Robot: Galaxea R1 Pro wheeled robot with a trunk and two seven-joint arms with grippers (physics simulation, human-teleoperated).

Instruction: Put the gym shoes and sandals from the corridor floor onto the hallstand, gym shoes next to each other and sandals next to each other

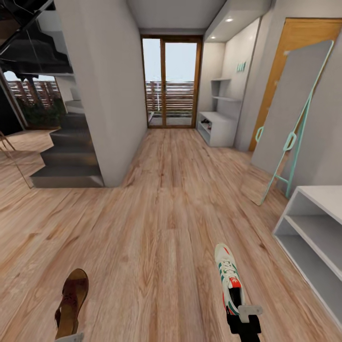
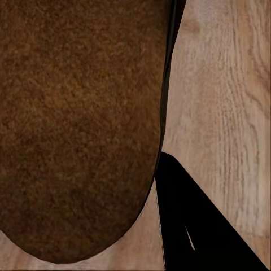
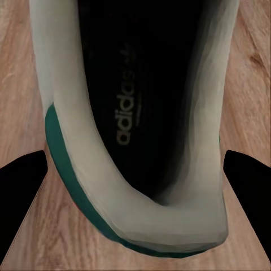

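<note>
A: Sneaker (image 1: 228,278) first. Cream upper, green stripes, red tongue label. It sits at the end of the right gripper (image 1: 244,317), heel toward the robot, toe pointing down the corridor, above the plank floor (image 1: 161,213).

B: Held, or only lined up?

A: I judge held. In the right wrist view the heel opening of the sneaker (image 3: 141,130) fills the space between two dark fingers (image 3: 20,192), one on each side. Jaws look partly closed around the heel, though actual contact isn't clear.

B: Why the heel?

A: Likely the stiffest part to pinch, and it leaves the toe free to lead onto a shelf.

B: The left side?

A: Brown sandal (image 1: 71,301) low in the head view, toe forward, a pale edge of the left gripper (image 1: 66,337) at its heel end. The left wrist view shows the sandal's brown footbed (image 2: 79,130) close up, and one dark finger (image 2: 192,226) beside it over the floor. How far that hand is open, and whether it truly grips the sandal, I cannot tell.

B: And the rack?

A: Pale grey shoe rack (image 1: 313,228) ahead on the right, flat top and two open shelves, well apart from both shoes. A leaning mirror (image 1: 289,114) stands just beyond it; stairs (image 1: 66,156) on the left; glass doors (image 1: 171,80) at the far end.

B: Next step?

A: My guess: turn right, close in on the rack. Other shoe and sandal not spotted.
</note>
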